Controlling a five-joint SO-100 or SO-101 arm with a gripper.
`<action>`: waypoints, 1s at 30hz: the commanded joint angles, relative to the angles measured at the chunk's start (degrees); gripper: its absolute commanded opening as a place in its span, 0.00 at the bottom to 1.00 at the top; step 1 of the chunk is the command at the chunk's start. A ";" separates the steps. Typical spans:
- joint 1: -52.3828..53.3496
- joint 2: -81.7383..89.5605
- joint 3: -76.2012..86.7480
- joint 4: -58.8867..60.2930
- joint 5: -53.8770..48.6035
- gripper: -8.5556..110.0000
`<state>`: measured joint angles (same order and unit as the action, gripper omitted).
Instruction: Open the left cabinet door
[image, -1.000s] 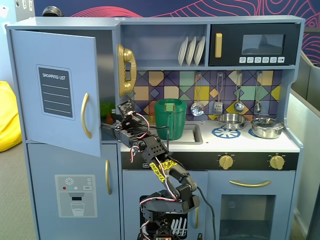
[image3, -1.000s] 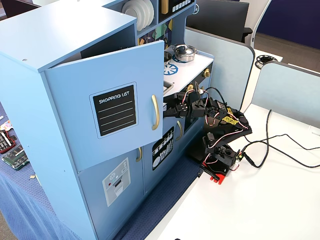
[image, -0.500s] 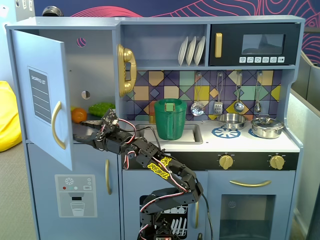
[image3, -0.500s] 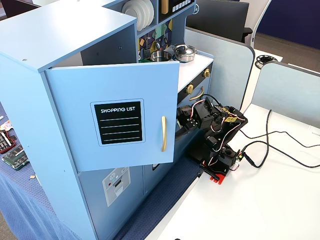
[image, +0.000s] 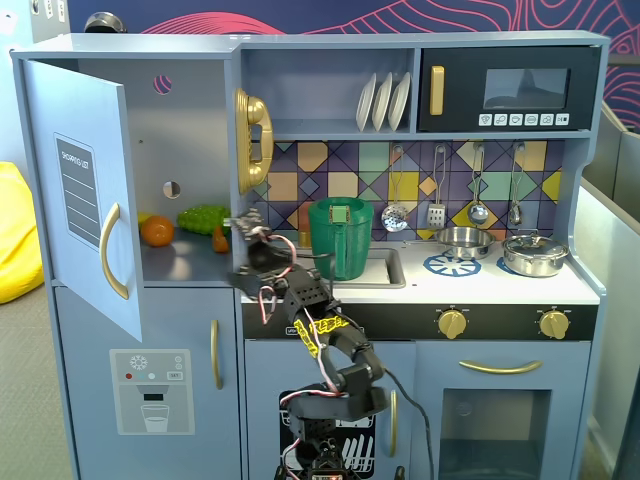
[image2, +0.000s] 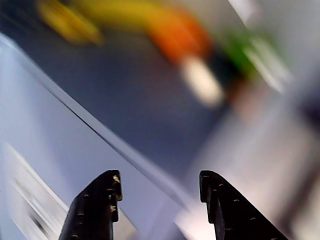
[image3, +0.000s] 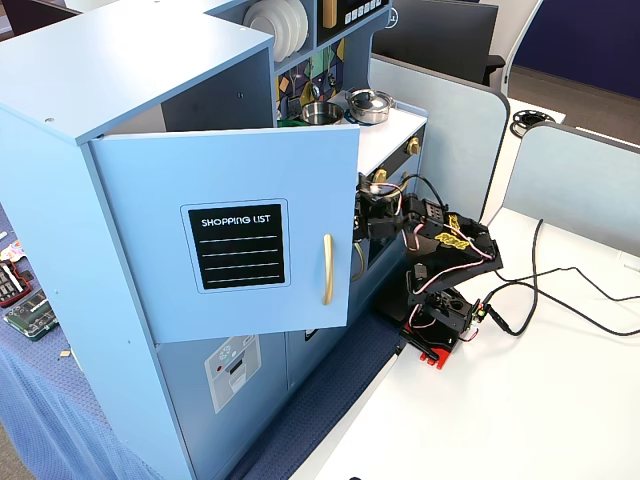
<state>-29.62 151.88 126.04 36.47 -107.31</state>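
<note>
Clearly the left cabinet door (image: 80, 180) stands swung wide on its hinges, its shopping-list panel (image3: 236, 246) and gold bar handle (image3: 327, 268) facing outward, so the toy orange (image: 156, 231) and green food (image: 203, 217) on the shelf show. The gripper (image2: 160, 192) hovers near the shelf edge, fingers parted and holding nothing, apart from the door.

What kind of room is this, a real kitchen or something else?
Probably an office or lab, not a real kitchen. The blue toy kitchen has a painted-on ice dispenser, grey desk partitions stand around it, and a small robot arm sits on a white desk.
</note>
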 joint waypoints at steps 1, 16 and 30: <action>13.89 0.79 0.53 11.78 4.92 0.14; 32.78 17.05 31.99 36.91 18.98 0.11; 32.34 30.23 45.62 47.20 23.47 0.08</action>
<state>4.04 181.93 168.75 77.70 -85.43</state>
